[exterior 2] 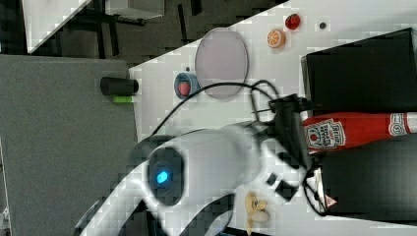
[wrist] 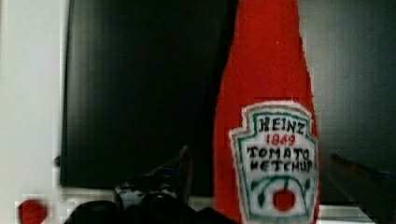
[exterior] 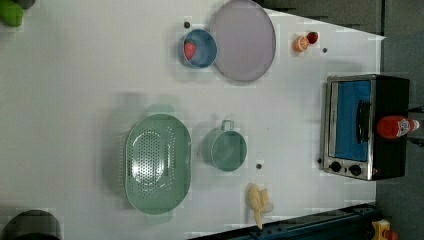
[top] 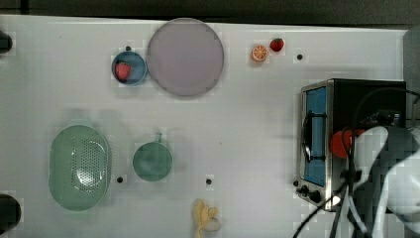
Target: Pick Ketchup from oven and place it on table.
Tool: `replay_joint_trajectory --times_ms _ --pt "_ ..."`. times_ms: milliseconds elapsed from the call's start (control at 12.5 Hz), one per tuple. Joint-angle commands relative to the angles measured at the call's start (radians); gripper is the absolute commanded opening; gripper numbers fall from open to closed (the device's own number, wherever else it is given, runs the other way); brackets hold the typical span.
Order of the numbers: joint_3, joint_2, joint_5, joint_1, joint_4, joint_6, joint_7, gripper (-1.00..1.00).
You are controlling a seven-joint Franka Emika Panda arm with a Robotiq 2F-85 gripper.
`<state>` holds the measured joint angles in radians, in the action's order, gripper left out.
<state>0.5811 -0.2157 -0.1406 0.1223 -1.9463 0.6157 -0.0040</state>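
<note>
**Ketchup bottle on the oven roof, open claw on either side of it**

Top view: the oven (top: 341,144) sits at the top view's right edge of the table (top: 237,124), its blue glass door facing the top view's left. The red ketchup bottle (top: 341,144) lies on its side on the oven's black roof, partly covered by the white arm and its cables. Well away on the table lie a grey plate (top: 185,57), a blue bowl (top: 129,68) with a strawberry in it, an orange slice (top: 259,53) beside a second strawberry (top: 277,44), a green colander (top: 79,167), a green cup (top: 152,161) and a banana (top: 205,216).

Left view: the arm is out of frame, so the bottle (exterior: 396,127) shows whole on the black roof, behind the door handle, its white cap pointing to the left view's right. Nothing else stands on the oven (exterior: 365,126).

Right view: the white arm crosses the frame and hides much of the table; its dark gripper (exterior 2: 295,135) meets the bottle (exterior 2: 359,130) at the label end. The banana (exterior 2: 255,209) lies just beyond the arm.

Wrist view: the bottle (wrist: 268,130) lies flat between the two dark fingers (wrist: 180,170), which are spread wide with a gap on each side, the claw (wrist: 261,172) open and not gripping. The black oven roof (wrist: 140,93) lies behind.
</note>
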Motion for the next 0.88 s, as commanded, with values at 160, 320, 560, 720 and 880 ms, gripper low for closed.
replay_joint_trajectory --times_ms 160,320,560,720,880 --pt "0.031 -0.063 -0.014 -0.003 0.028 -0.008 0.068 1.00" --pt "0.030 -0.070 -0.034 -0.004 0.027 -0.009 0.069 1.00" --pt "0.028 -0.090 -0.062 -0.004 0.025 -0.008 0.070 1.00" --pt "0.027 -0.095 -0.063 -0.007 0.025 -0.009 0.070 0.43" --pt "0.028 -0.093 -0.063 -0.008 0.032 -0.010 0.069 0.29"
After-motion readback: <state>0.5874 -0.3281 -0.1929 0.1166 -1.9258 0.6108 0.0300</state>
